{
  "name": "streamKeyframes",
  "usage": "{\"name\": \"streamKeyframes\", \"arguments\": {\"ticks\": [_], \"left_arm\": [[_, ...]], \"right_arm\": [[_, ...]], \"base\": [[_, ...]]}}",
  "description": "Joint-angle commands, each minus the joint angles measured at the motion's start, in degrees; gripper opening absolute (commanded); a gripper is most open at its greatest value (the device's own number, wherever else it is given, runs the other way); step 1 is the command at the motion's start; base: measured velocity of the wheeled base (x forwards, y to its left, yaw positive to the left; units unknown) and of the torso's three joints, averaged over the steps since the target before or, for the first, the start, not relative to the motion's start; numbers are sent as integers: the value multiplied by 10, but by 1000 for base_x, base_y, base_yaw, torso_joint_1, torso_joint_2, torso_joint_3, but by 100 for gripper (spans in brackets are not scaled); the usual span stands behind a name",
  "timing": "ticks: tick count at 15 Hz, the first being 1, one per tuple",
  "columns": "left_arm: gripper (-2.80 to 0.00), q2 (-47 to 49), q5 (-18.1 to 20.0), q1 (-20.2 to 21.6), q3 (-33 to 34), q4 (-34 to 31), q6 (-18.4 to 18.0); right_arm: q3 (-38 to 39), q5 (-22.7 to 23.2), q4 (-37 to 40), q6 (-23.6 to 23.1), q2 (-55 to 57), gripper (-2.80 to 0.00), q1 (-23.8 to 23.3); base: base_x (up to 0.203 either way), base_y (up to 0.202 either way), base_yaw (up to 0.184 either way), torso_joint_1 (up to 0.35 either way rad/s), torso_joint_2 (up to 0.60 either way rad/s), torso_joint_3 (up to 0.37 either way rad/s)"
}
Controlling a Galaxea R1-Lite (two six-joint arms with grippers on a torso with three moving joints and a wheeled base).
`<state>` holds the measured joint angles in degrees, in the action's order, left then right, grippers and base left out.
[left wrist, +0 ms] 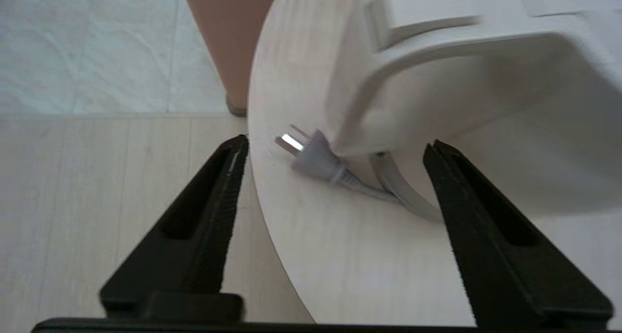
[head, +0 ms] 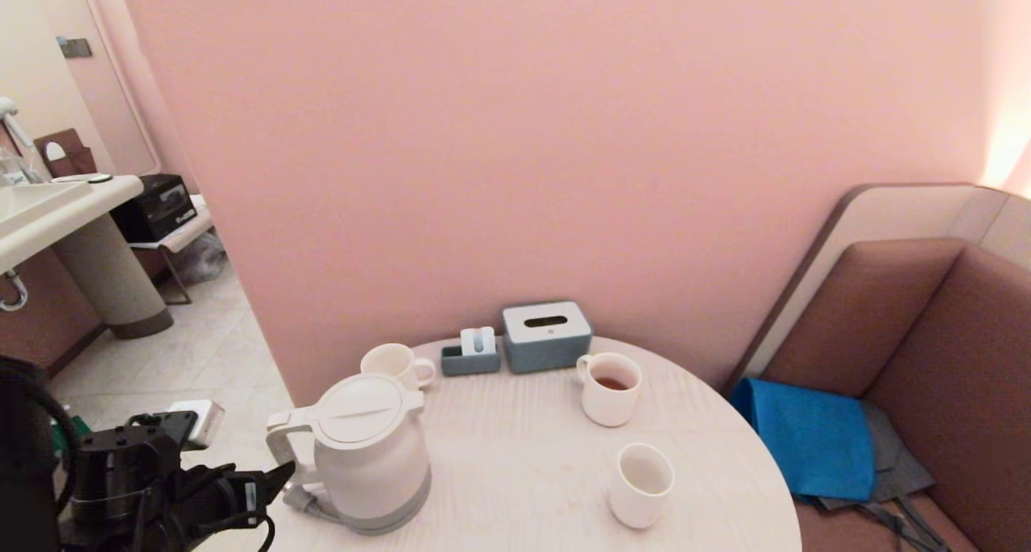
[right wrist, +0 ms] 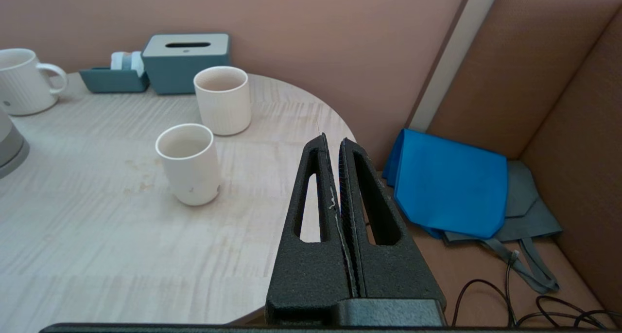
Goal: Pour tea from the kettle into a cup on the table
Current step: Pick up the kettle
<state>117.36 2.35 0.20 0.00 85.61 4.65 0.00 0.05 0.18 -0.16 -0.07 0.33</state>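
Observation:
The white kettle (head: pixel 370 447) stands at the near left of the round table (head: pixel 523 487), its loop handle (head: pixel 280 443) turned toward my left gripper (head: pixel 278 478). In the left wrist view that gripper (left wrist: pixel 335 146) is open, just short of the kettle's handle (left wrist: pixel 437 46), with nothing between its fingers. The small plain cup (head: pixel 642 485) sits at the near right and looks empty. A little reddish-brown tea (head: pixel 614 383) lies in a handled mug (head: pixel 610 391) farther back. My right gripper (right wrist: pixel 333 141) is shut, beside the table's right edge, with the cup (right wrist: pixel 187 163) to the left of it.
The kettle's grey plug (left wrist: pixel 316 160) and cord lie on the table by its edge. A second handled mug (head: pixel 395 364), a small blue-grey tray (head: pixel 471 361) and a tissue box (head: pixel 546 336) stand at the back by the pink wall. A blue bag (head: pixel 809 435) lies on the bench to the right.

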Motion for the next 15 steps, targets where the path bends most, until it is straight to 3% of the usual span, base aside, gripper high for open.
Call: {"name": "streamKeyframes", "arguments": {"ticks": [1, 15], "left_arm": [[0, 77, -2, 9, 0, 37, -1], [0, 64, 3, 9, -21, 43, 12]], "right_arm": [[0, 0, 0, 0, 1, -280, 0], [0, 0, 0, 0, 1, -280, 0]], "base": [[0, 0, 0, 0, 0, 0], [0, 0, 0, 0, 0, 0]]}}
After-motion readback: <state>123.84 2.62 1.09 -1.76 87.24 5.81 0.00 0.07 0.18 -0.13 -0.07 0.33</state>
